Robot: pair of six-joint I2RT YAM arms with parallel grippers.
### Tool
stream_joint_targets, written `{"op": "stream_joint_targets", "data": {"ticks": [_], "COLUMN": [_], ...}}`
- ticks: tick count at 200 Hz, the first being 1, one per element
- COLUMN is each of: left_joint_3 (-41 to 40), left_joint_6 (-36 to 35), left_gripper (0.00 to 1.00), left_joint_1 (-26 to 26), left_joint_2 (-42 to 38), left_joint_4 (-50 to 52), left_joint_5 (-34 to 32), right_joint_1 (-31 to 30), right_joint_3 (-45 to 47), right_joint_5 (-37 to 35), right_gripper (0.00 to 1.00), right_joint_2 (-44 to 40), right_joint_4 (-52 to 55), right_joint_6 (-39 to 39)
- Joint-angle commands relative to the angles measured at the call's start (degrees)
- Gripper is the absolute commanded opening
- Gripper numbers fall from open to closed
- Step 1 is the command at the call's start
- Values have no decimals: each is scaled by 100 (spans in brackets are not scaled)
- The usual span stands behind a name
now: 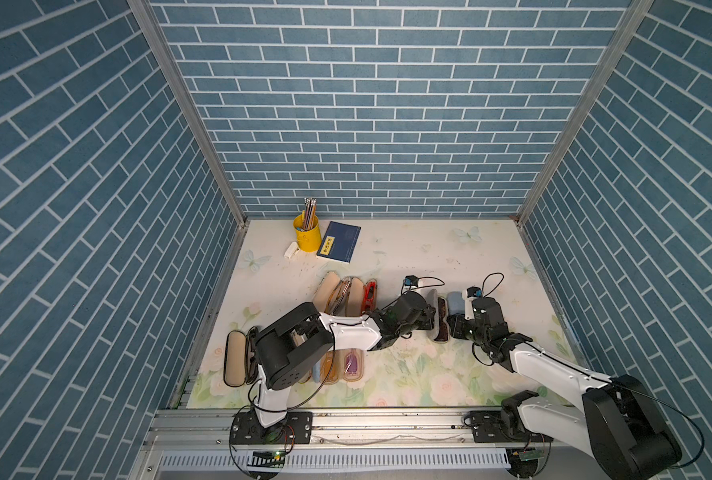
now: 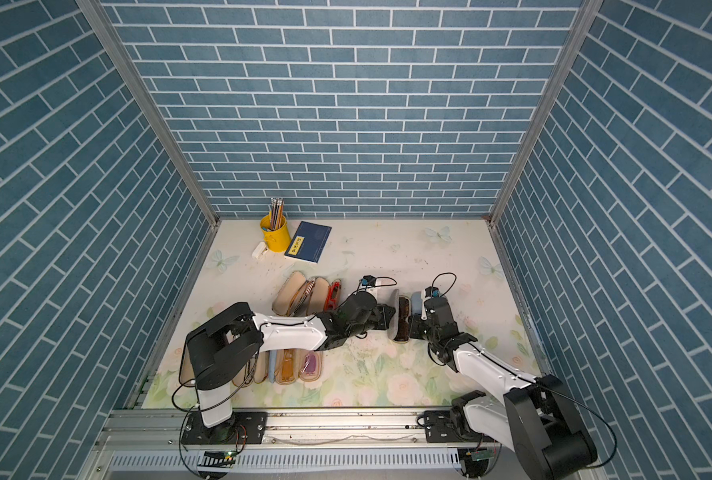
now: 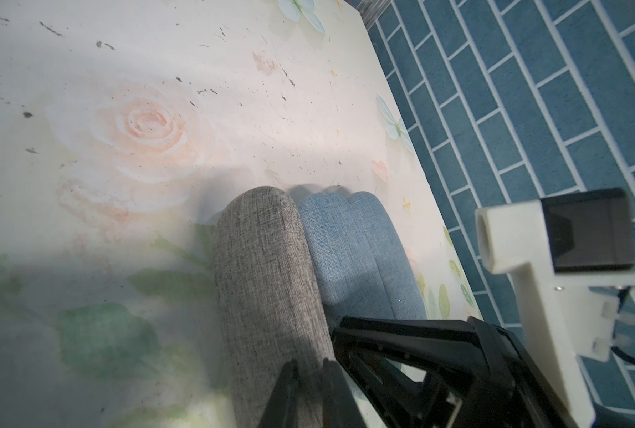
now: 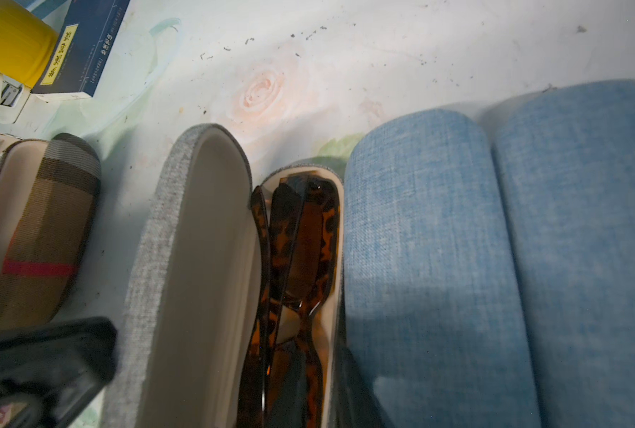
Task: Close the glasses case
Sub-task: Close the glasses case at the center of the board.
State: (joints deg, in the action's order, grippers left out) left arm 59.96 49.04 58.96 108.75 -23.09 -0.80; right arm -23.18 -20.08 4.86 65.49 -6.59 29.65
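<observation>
The grey fabric glasses case (image 1: 433, 305) lies open mid-table in both top views, its lid (image 4: 197, 259) tilted up beside the base. Tortoiseshell glasses (image 4: 297, 266) lie in the base. My left gripper (image 3: 311, 370) is shut, its tips pressed against the outside of the grey lid (image 3: 267, 289); in a top view the left gripper (image 2: 388, 318) sits at the case's left. My right gripper (image 4: 317, 357) straddles the base's right wall, one dark finger (image 4: 356, 389) wedged between that wall and a blue case (image 4: 430, 259). The right gripper (image 1: 454, 326) is closing on that wall.
A second blue case (image 4: 586, 241) lies beyond the first. A plaid case (image 4: 45, 229) and several open cases (image 1: 346, 295) lie left of the grey case. More cases (image 1: 346, 363) lie under the left arm. Yellow pencil cup (image 1: 305, 237), blue book (image 1: 339, 242) and white stapler (image 1: 292, 250) stand back left.
</observation>
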Motion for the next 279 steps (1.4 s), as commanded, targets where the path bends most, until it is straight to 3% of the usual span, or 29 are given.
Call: {"op": "stream_joint_targets", "data": {"ticks": [1,279], "left_joint_3": [-2,244], "left_joint_6": [-105,-156], "left_gripper": [16,15], "left_joint_1": [80,131], "left_joint_2": [263,493], "left_joint_4": [570,591], "left_joint_5": [80,212], "right_joint_1": [41,42], "right_joint_3": [-1,92], "right_joint_5": [-207,-82], "right_gripper": [15,1], "right_joint_2": [154,512], "right_joint_4": [173,-213], "right_joint_6": [-139,-82]}}
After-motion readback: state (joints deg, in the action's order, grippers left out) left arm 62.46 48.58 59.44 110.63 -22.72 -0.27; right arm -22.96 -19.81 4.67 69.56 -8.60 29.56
